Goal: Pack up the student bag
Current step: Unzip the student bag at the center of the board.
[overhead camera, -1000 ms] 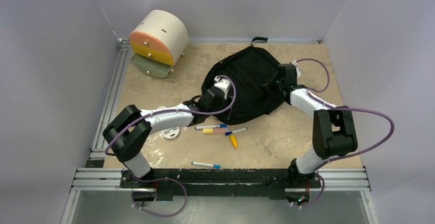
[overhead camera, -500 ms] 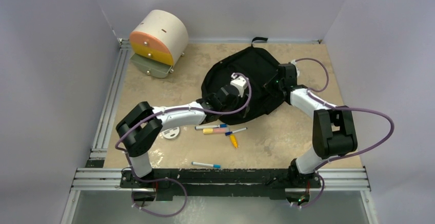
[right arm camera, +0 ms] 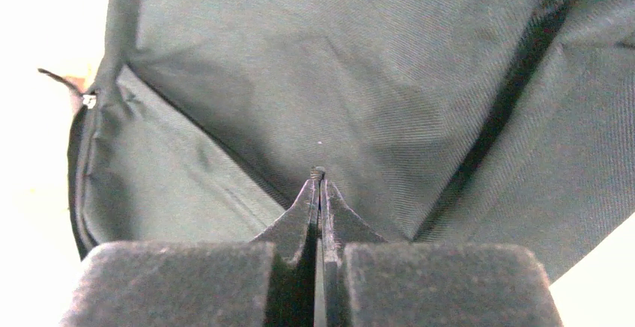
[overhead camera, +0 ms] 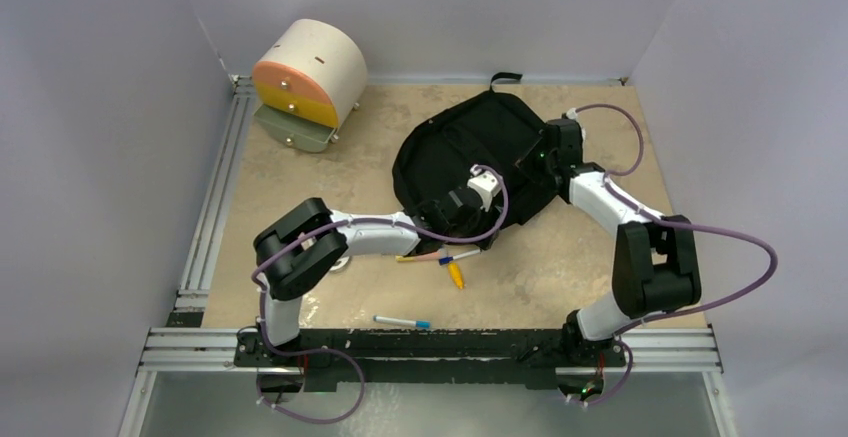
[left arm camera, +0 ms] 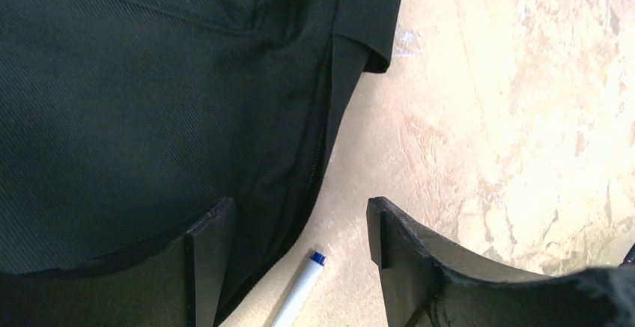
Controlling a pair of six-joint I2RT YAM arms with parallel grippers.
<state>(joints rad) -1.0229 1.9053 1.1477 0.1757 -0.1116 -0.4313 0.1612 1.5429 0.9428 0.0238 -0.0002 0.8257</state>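
Note:
The student bag [overhead camera: 470,147], a soft black backpack, lies flat at the middle back of the table. My left gripper [overhead camera: 474,225] hangs open over its near edge. In the left wrist view its jaws [left arm camera: 299,211] straddle the bag's zippered rim [left arm camera: 318,155], with bare table and a white pen with a blue cap [left arm camera: 299,293] between them. My right gripper [overhead camera: 537,162] is at the bag's right edge. In the right wrist view it [right arm camera: 320,173] is pinched shut on the bag's fabric [right arm camera: 337,65], with a small grey bit showing at the tips.
Loose pens lie just in front of the bag: a blue-capped white pen [overhead camera: 458,256], a yellow marker [overhead camera: 456,276] and a pink-and-yellow highlighter [overhead camera: 420,255]. Another pen [overhead camera: 402,322] lies near the front rail. A cream-and-orange cylindrical box [overhead camera: 308,72] stands at the back left.
My left arm has swung right and nearer, from over the bag's middle to its near edge, still open. My right gripper has closed at the bag's right edge.

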